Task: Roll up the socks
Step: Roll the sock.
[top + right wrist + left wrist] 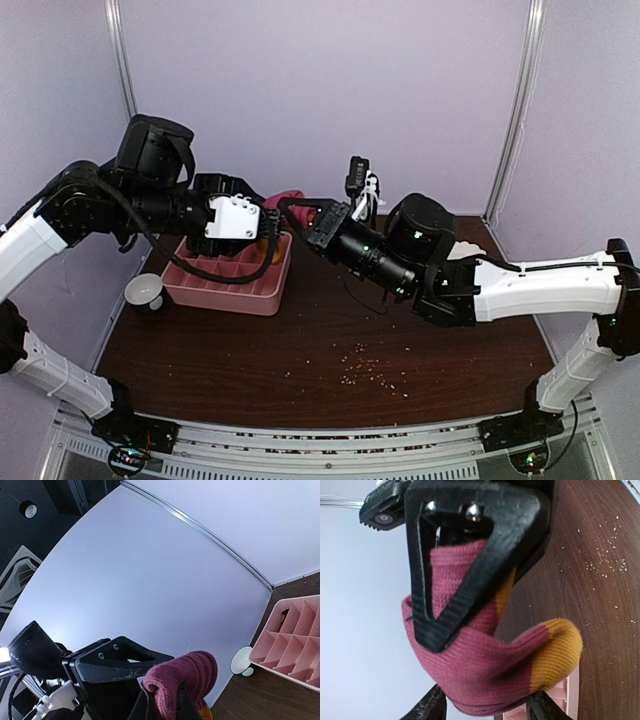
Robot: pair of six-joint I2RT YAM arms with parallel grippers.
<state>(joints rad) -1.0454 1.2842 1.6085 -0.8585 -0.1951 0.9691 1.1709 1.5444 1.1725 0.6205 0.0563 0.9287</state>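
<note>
The dark red and orange knitted sock [485, 675] hangs in the air between the 2 grippers, above the back edge of the table and just behind the far right corner of the pink tray. It is bunched into a loose curl, with the dark red ribbed part wrapped around on itself and the orange end sticking out to one side.

The right gripper [162, 705] has its fingers pinched together on a fold of the dark red fabric. In the left wrist view, 1 of its black triangular fingers lies across the front of the curl.

The left gripper [486, 707] has its jaws partway apart. The thick bottom of the curl sits between them, and the fingers have yet to close on the sock's bulk.

Below the sock, the pink plastic tray [225, 297], divided into many small compartments, sits on the dark brown wooden table [420, 350] at the back left. Something orange shows in 1 far compartment, but I cannot tell what it is.

A small white cup with a dark rim [146, 291] stands just beside the tray's left end. Pale crumbs [365, 368] are scattered over the middle of the table, well apart from the tray.
</note>
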